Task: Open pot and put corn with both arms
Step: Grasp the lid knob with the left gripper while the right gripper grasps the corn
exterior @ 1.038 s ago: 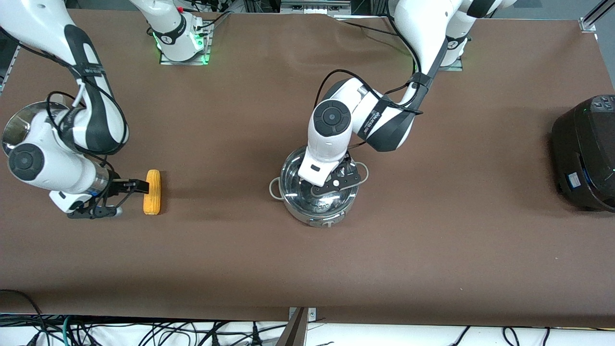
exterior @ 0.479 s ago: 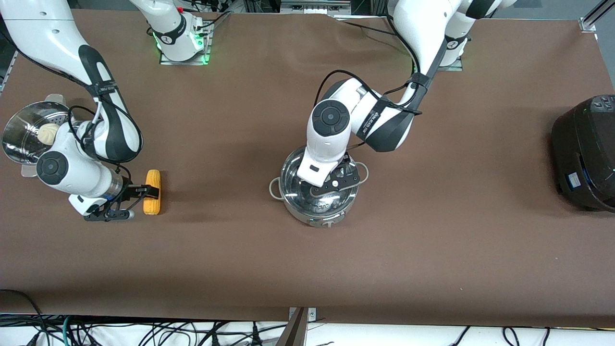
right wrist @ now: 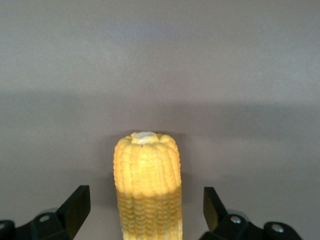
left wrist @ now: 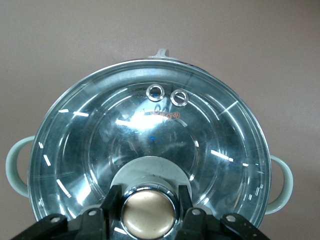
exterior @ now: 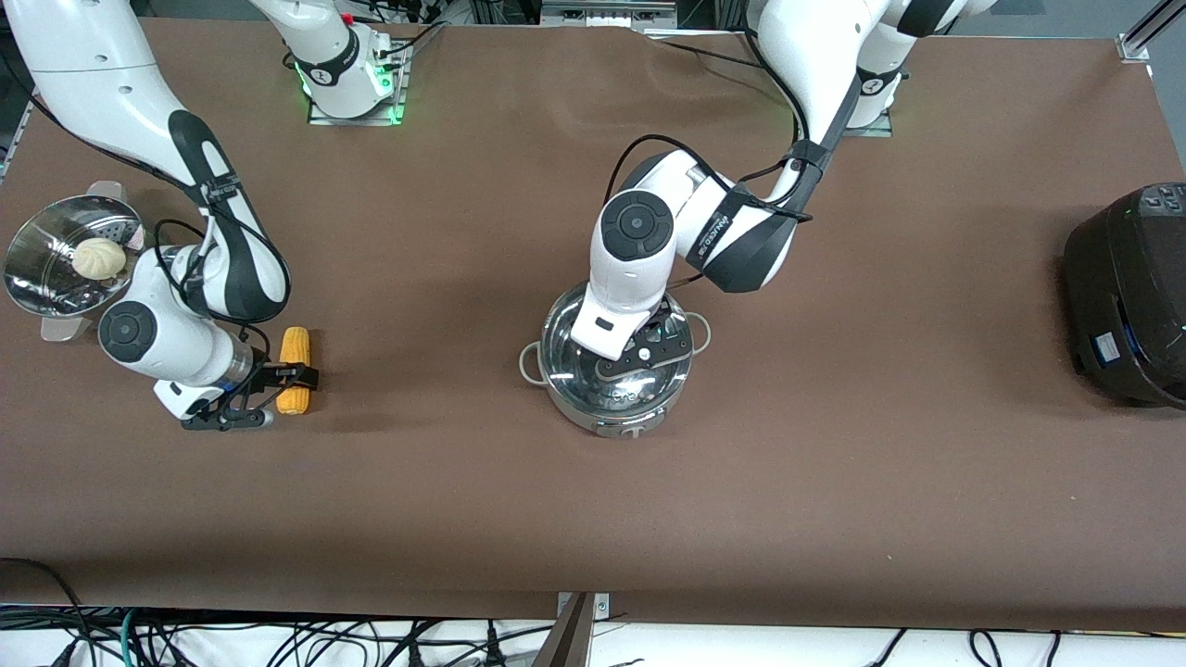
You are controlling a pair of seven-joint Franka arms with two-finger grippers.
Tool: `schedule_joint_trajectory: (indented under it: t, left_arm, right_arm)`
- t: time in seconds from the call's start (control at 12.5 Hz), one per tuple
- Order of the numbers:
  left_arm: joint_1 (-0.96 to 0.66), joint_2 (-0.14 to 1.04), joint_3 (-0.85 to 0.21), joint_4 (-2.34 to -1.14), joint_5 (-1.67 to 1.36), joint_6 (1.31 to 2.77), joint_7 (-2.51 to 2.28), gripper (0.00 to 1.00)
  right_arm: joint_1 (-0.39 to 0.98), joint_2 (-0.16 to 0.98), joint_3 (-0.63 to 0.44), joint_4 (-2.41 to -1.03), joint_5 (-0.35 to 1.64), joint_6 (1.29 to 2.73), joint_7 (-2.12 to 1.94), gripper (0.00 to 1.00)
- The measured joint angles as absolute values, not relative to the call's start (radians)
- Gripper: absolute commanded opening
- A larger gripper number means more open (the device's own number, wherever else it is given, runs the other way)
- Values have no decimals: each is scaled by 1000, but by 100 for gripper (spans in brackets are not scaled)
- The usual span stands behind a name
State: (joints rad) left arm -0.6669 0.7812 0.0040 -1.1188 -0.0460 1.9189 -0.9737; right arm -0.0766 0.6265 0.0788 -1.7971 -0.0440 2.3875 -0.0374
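Note:
The pot (exterior: pixel 619 419) stands mid-table with its glass lid (exterior: pixel 593 371) on; the lid (left wrist: pixel 150 120) fills the left wrist view. My left gripper (exterior: pixel 639 359) is over the lid's centre, and in its wrist view the left gripper (left wrist: pixel 149 196) is shut on the lid's brass-coloured knob (left wrist: pixel 149 216), one finger pressed on each side. The corn (exterior: pixel 295 345) lies on the table toward the right arm's end. My right gripper (exterior: pixel 283 394) is open and low around the corn; in its wrist view the right gripper (right wrist: pixel 145 202) stands astride the corn (right wrist: pixel 146 175) with a gap on each side.
A handled steel bowl (exterior: pixel 37 278) with a white bun (exterior: pixel 98 257) sits at the right arm's end, farther from the front camera than the corn. A large black cooker (exterior: pixel 1130 296) stands at the left arm's end. Brown table (exterior: pixel 445 482) lies between corn and pot.
My right arm has moved toward the corn, so its open fingers now straddle the cob and the steel bowl is uncovered. The left gripper has stayed on the lid knob.

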Motion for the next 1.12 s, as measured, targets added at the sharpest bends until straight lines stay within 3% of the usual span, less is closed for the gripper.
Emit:
schedule_joint_trajectory:
  t: [0.24,0.4,0.48,1.12]
  left_arm:
    - [-667,781,4,-1119,-46,1919,-974,0]
    - [-667,781,4,-1117,-46,1915,-974,0]
    - [-667,781,3,-1114,-46,1909,-974,0]
    - [-548,630,14,-1078,-46,1674,-687,0]
  right_arm:
    - [-76,632,79,-1821,-44,2390,-39,96]
    - [-77,632,79,-1832,-44,2390,-40,53]
    - [-77,632,79,-1833,-44,2390,-45,46]
    - [-76,629,80,-1780,-44,2304,-53,42]
